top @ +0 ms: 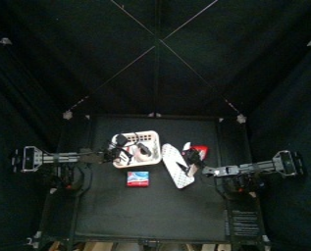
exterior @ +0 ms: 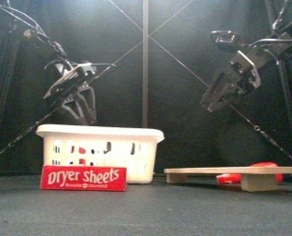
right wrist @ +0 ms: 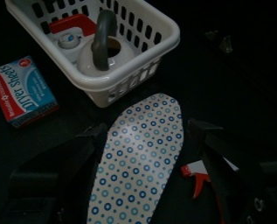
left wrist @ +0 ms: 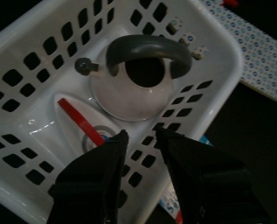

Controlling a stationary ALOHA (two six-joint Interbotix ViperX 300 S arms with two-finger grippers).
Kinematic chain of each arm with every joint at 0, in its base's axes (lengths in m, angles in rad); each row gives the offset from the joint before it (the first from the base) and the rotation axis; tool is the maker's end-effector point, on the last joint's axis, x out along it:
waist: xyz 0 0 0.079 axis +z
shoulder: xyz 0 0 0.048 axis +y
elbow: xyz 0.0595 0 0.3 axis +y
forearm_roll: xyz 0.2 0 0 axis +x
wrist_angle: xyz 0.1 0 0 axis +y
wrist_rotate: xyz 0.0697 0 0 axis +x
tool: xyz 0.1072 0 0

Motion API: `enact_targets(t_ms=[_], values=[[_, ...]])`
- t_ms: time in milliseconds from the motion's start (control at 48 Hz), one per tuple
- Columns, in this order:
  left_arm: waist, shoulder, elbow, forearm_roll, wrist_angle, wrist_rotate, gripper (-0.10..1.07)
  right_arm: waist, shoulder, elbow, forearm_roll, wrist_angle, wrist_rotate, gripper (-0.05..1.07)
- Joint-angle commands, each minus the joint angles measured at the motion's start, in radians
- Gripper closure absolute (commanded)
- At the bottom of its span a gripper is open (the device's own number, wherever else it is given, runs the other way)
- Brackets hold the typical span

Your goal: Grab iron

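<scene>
With jaws slightly open and empty above the basket (left wrist: 36,79), the left gripper (left wrist: 141,144) risked snagging its slotted wall instead of the iron (left wrist: 138,83) inside.

A: What rests directly on the table (top: 105,211)?

B: Four items. The white basket (exterior: 146,138) is the reference. A red dryer-sheet box (exterior: 83,178) lies just in front of the basket, at its left end in the front view.

A: And on the basket's other side?

B: A small ironing board (right wrist: 138,153) with a dotted cover lies beside the basket. A red-and-white spray bottle (right wrist: 200,178) lies beside the board, on its side away from the basket.
</scene>
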Motion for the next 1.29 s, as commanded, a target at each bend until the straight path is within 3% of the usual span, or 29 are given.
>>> enact_targets(t_ms=[0,312,1021,1271], values=[[0.014,0.026,-0.020,0.006,0.012,0.000,0.22,-0.003,-0.011,-0.012,-0.002,-0.002,0.003,0.00],[0.003,0.094,-0.077,0.028,0.196,0.002,0.22,-0.003,-0.012,-0.011,0.011,-0.003,0.002,0.00],[0.005,0.222,-0.101,-0.009,0.192,0.003,0.23,-0.006,-0.012,-0.006,0.011,-0.003,0.000,0.00],[0.006,0.239,-0.103,-0.017,0.192,0.002,0.32,-0.006,-0.011,-0.005,0.011,-0.003,0.000,0.00]])
